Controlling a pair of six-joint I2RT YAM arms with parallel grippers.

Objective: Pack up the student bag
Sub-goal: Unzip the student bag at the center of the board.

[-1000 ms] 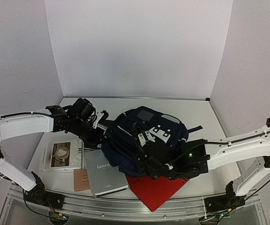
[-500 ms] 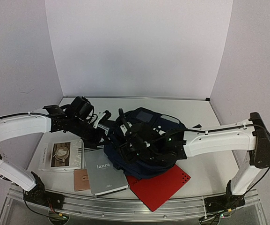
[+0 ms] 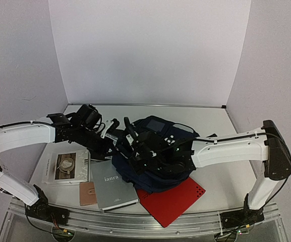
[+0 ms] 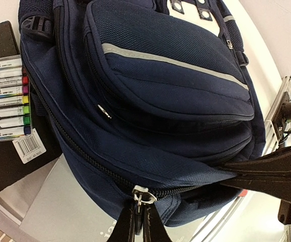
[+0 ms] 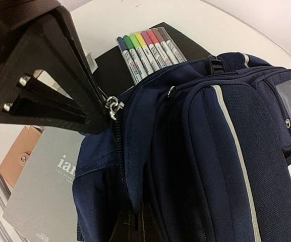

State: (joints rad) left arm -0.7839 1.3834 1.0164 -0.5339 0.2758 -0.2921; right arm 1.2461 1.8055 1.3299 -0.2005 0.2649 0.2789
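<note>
The student bag point(image 3: 160, 161), a dark navy backpack with grey stripes, lies in the middle of the table. At its left end my left gripper point(image 4: 138, 222) is shut on the silver zipper pull point(image 4: 141, 195) of the main zip; the same gripper point(image 3: 114, 142) shows from above. My right gripper point(image 5: 136, 228) is shut on the navy fabric flap point(image 5: 135, 166) beside that zip, just below the pull point(image 5: 112, 107). From above, the right gripper point(image 3: 130, 151) reaches over the bag toward the left one. The zip's teeth are parted a little near the flap.
A pack of coloured markers point(image 5: 145, 48) lies on a black notebook point(image 5: 107, 68) beside the bag. In front of the bag are a grey book point(image 3: 112, 186), a small brown case point(image 3: 88, 193) and a red folder point(image 3: 173, 201). A white booklet point(image 3: 67, 166) lies at the left.
The right arm swung from the bag's front right side over it to its left end and closed on the fabric by the zip. The left gripper kept still on the pull.
</note>
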